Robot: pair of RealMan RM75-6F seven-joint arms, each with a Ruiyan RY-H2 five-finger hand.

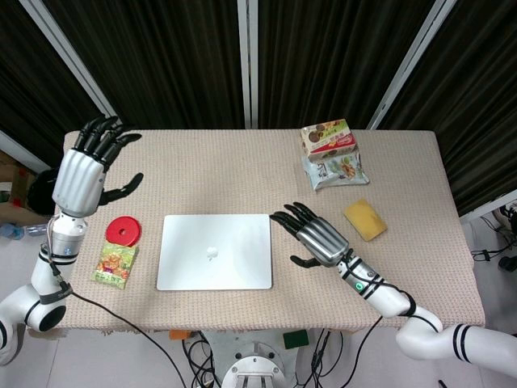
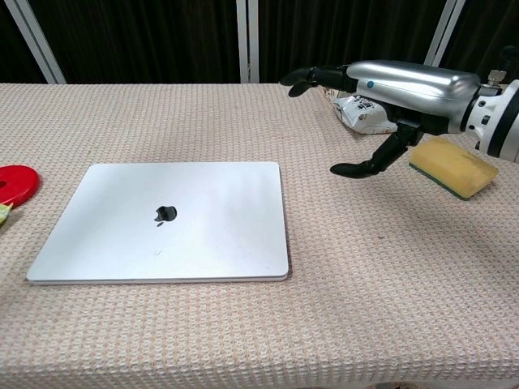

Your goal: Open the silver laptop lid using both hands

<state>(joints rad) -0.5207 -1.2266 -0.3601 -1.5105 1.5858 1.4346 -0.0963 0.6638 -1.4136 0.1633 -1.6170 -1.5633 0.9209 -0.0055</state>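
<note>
The silver laptop [image 1: 215, 250] [image 2: 165, 220] lies flat on the table with its lid down, logo facing up. My right hand [image 1: 316, 234] [image 2: 392, 87] hovers just right of the laptop's right edge, fingers spread and empty, palm down, not touching the lid. My left hand [image 1: 86, 165] is raised at the table's far left, well away from the laptop, fingers spread and holding nothing. The chest view does not show the left hand.
A red disc [image 1: 123, 230] [image 2: 16, 183] and a green snack packet [image 1: 115, 265] lie left of the laptop. A yellow sponge [image 1: 365, 219] [image 2: 452, 166] sits to the right, with a snack box and a snack bag at the back right. Beige woven cloth [image 1: 242, 170] covers the table.
</note>
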